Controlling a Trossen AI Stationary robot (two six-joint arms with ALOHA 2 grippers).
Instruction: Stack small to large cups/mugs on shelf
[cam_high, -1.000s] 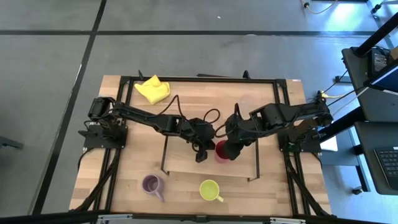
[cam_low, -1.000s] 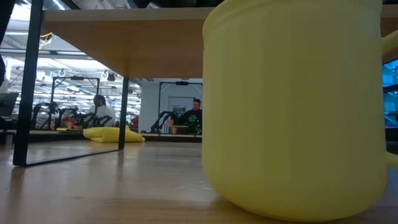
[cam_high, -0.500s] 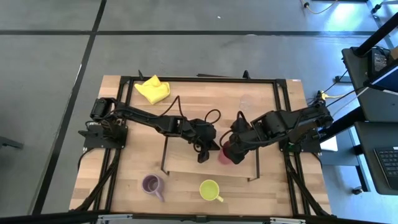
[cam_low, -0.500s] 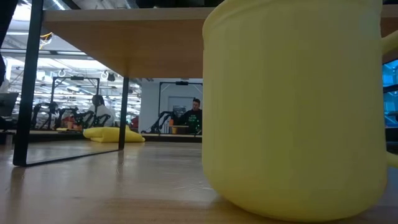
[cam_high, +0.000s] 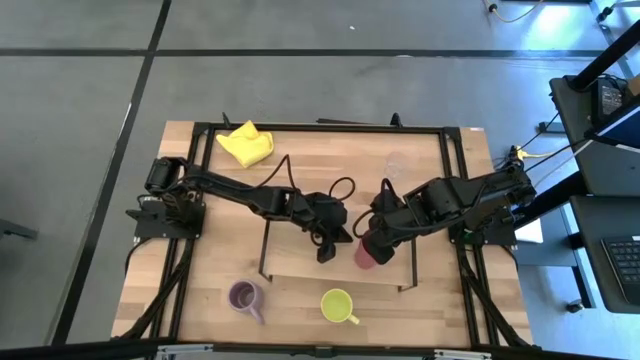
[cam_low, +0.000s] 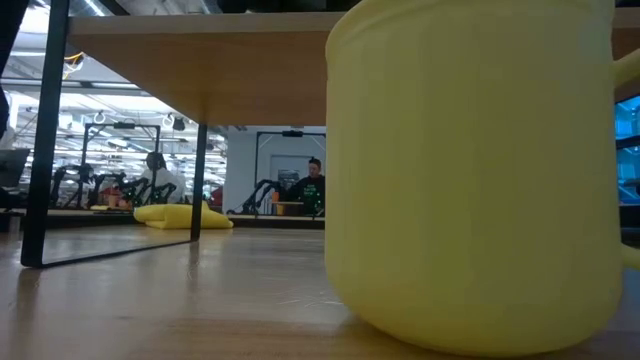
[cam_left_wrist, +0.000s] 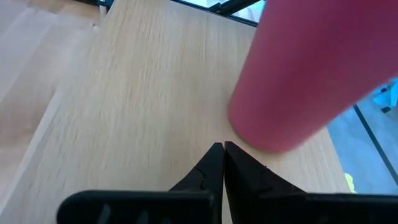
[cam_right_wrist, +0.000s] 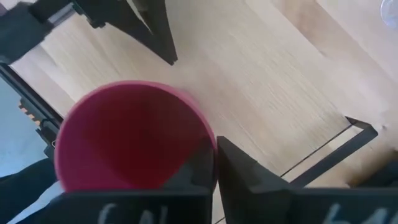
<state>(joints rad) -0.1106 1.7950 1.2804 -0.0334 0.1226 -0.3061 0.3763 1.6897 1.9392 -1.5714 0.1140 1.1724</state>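
The red cup (cam_high: 362, 255) is on the shelf (cam_high: 300, 265), toward the board's right end, with my right gripper (cam_high: 372, 246) shut on its rim from above. My left gripper (cam_left_wrist: 222, 155) is shut, its tips just beside the cup's lower end (cam_left_wrist: 261, 134); whether they touch it, I cannot tell. The purple mug (cam_high: 243, 296) and the yellow-green mug (cam_high: 338, 305) stand on the table in front of the shelf. The clear glass (cam_high: 397, 163) stands behind it. My right gripper pinches the red cup's rim (cam_right_wrist: 208, 142) with one finger inside the cup and one outside, coming steeply from above. The cup's mouth faces up. Whether its lower end rests on the shelf board (cam_right_wrist: 267, 81) or hangs just over it, I cannot tell.
A yellow cloth (cam_high: 245, 143) lies at the table's far left. The shelf's black end frames (cam_high: 412, 262) stand at both short ends. In the low view the yellow-green mug (cam_low: 480, 170) fills the right half, and people show in the room behind.
My right gripper has shifted a little toward the table's right and near edges, its arm swinging with it, and the red cup has gone along the shelf with it. It has held still for the last half second.
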